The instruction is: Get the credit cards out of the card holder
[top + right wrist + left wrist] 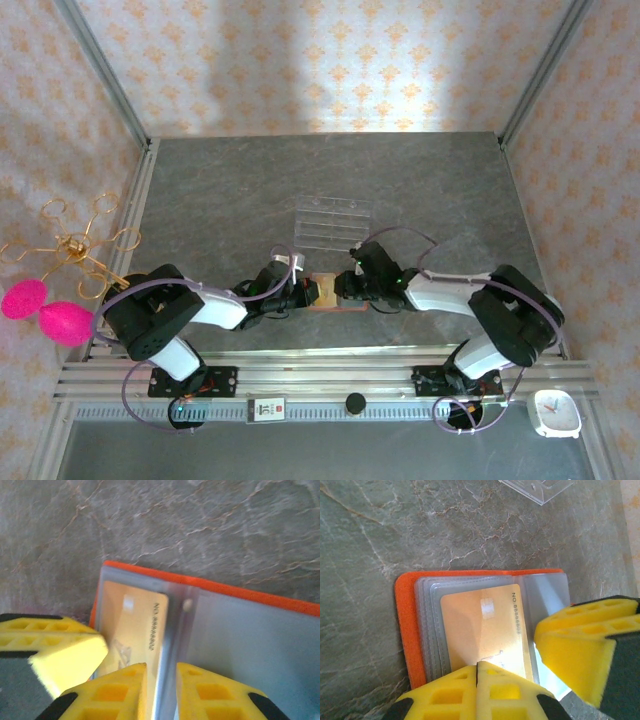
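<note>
Card holder [402, 620] open | gold card [470, 630] edge hidden under left pincer [477, 680]

Orange-red folding card holder [405, 625] open flat on grey marbled table [220, 190], between left gripper [477, 672] and right gripper [161, 685]. Gold card [480, 630] in its sleeve. Clear acrylic rack [332, 222] behind, apart.

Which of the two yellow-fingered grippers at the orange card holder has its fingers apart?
The right gripper: a gap shows between its fingers; the left gripper has them pressed together.
</note>
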`<state>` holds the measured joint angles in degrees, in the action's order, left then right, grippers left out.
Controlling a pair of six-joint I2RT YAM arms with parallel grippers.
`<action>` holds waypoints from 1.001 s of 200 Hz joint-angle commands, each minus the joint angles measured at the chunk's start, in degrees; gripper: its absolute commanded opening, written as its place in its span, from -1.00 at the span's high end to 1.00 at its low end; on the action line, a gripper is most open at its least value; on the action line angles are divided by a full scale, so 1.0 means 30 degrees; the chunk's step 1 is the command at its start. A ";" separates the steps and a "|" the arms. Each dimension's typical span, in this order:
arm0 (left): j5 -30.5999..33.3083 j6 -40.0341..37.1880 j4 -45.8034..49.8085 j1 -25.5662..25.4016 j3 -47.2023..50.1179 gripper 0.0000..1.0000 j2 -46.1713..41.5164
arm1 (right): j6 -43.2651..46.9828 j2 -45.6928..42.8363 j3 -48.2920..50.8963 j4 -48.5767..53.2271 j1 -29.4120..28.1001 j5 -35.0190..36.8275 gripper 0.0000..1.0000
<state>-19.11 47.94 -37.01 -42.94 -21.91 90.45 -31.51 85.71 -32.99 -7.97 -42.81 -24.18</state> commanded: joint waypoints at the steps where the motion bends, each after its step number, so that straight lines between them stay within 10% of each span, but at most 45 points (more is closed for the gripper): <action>1: 0.0073 -0.0014 0.1523 0.0257 0.0738 1.00 0.0228 | 0.0006 0.0545 0.0304 -0.0299 0.0243 -0.0388 0.57; 105: -0.0416 -0.0043 0.1103 0.0281 0.0566 1.00 0.0803 | -0.0232 0.2085 0.0099 -0.2323 0.0247 -0.2924 0.66; 140: -0.0224 0.0073 0.1205 0.0337 0.0708 1.00 0.0613 | -0.0265 0.1650 0.0335 -0.2002 0.0265 -0.2036 1.00; 200: -0.0494 0.0396 0.0880 0.0924 0.1590 1.00 -0.0397 | -0.0252 -0.0480 0.1117 -0.0132 0.0835 0.0055 1.00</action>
<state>-20.84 48.56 -39.16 -41.17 -19.97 89.95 -32.34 87.26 -31.20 -13.13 -41.28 -28.08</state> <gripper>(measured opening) 0.043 0.048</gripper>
